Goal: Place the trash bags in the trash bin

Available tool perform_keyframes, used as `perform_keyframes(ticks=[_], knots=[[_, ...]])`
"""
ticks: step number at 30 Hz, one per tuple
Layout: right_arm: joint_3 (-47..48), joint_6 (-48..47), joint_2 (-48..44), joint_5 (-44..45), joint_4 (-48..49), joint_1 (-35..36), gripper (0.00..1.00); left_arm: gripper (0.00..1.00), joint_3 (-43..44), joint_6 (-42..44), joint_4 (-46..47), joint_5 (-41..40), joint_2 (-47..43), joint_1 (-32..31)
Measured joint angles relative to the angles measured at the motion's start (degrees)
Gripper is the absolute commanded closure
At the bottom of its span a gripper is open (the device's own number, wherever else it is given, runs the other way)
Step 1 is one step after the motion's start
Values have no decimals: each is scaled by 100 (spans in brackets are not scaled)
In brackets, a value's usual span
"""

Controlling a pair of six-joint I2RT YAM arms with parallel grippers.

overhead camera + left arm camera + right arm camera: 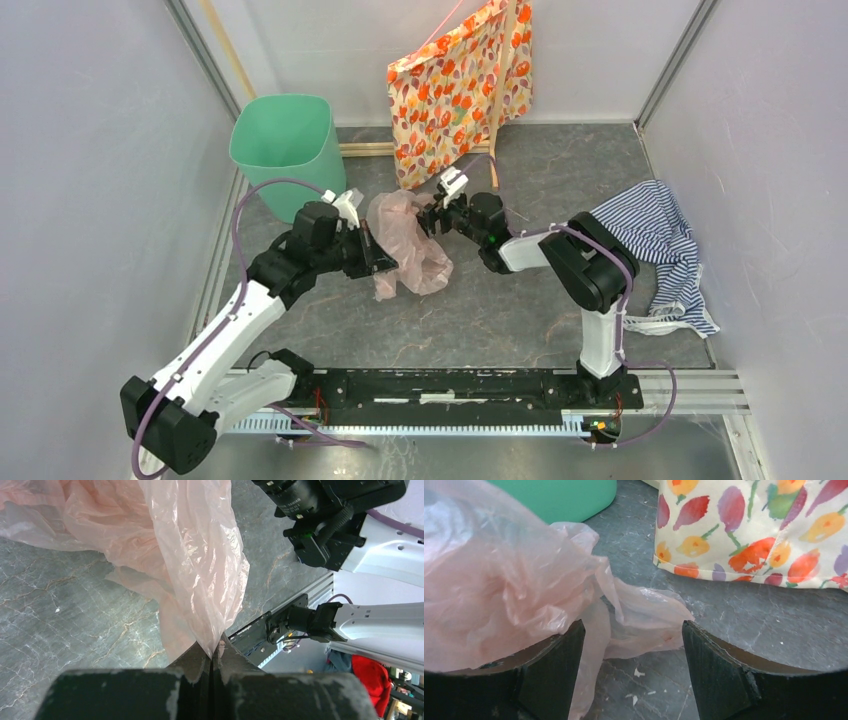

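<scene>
A thin pink trash bag (408, 245) hangs crumpled from my left gripper over the grey floor at the middle. My left gripper (378, 262) is shut on its edge; in the left wrist view the film (195, 565) runs up from the closed jaws (214, 652). My right gripper (432, 215) is open at the bag's right side. In the right wrist view part of the bag (514, 585) lies between and over the spread fingers (633, 630), not pinched. The mint-green trash bin (283, 140) stands upright at the back left, its wall also in the right wrist view (569, 495).
An orange floral bag (462, 85) hangs against the back wall, also in the right wrist view (754, 525). A blue-striped cloth (655, 235) lies at the right wall. A wooden strip (365, 149) runs along the back. The arms' rail (450, 385) is at the near edge.
</scene>
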Motion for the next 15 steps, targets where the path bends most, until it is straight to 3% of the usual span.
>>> perform_keyframes(ticks=[3, 6, 7, 11, 12, 15], knots=[[304, -13, 205, 96, -129, 81, 22, 98, 0, 0, -35, 11, -59, 0], [734, 4, 492, 240, -238, 92, 31, 98, 0, 2, -63, 13, -133, 2], [831, 4, 557, 297, -256, 92, 38, 98, 4, 0, -74, 13, -146, 2], [1023, 42, 662, 562, -396, 92, 90, 98, 87, 13, -232, 2, -181, 2], [1025, 9, 660, 597, -428, 92, 99, 98, 125, 28, -284, -2, -181, 2], [957, 35, 516, 859, -763, 90, 100, 98, 315, 90, -468, -142, -179, 2]])
